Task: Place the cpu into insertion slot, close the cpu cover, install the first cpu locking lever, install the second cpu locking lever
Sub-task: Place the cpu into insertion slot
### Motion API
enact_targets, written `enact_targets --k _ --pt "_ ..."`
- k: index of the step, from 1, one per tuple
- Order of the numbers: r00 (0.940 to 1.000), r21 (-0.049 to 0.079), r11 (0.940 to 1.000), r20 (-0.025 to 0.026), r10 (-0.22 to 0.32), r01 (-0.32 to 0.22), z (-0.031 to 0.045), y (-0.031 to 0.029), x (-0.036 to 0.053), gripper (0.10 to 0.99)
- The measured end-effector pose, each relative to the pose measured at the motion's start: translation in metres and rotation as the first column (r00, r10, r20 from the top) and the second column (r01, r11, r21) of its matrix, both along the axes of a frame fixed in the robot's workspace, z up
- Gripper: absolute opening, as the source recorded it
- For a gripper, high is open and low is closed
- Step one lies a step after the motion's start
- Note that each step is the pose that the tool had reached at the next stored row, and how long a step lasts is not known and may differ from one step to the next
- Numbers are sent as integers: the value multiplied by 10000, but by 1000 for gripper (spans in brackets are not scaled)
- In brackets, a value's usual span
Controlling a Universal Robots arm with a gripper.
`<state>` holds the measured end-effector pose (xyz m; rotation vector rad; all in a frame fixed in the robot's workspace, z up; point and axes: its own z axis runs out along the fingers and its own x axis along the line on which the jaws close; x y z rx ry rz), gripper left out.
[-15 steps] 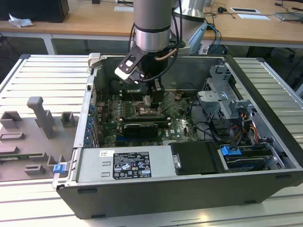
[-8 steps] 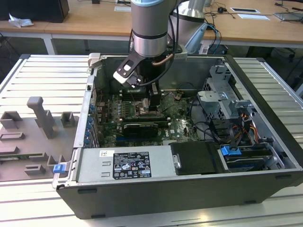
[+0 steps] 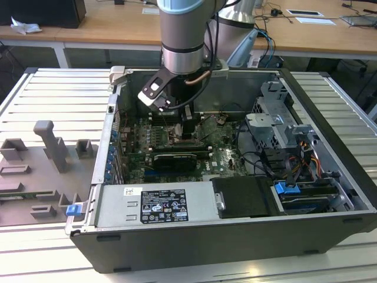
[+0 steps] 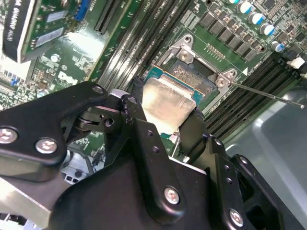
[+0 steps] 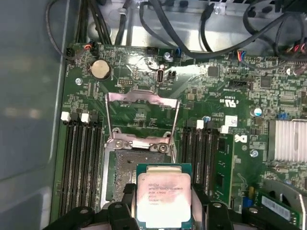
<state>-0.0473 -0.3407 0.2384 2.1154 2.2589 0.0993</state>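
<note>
First wrist view: small flat square silvery-beige cpu (image 5: 162, 201) clamped between fingers of black gripper (image 5: 164, 191), over dark square insertion slot (image 5: 125, 165); thin silvery metal cpu cover (image 5: 142, 98) raised open.

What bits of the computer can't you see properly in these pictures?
1. Much of the insertion slot: in the first wrist view, the cpu gripped in the claw covers it.
2. Whether the cpu touches the slot: cannot tell, because its underside faces away in both wrist views.
3. The motherboard part behind the arm: blocked in the exterior view.
</note>
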Motion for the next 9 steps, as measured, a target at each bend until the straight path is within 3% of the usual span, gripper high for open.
enact_targets --k 5,9 --pt "10000 -1 10000 -18 -5 5 -43 89 0 541" --pt "9993 -3 9993 -68 -365 365 -109 144 0 541"
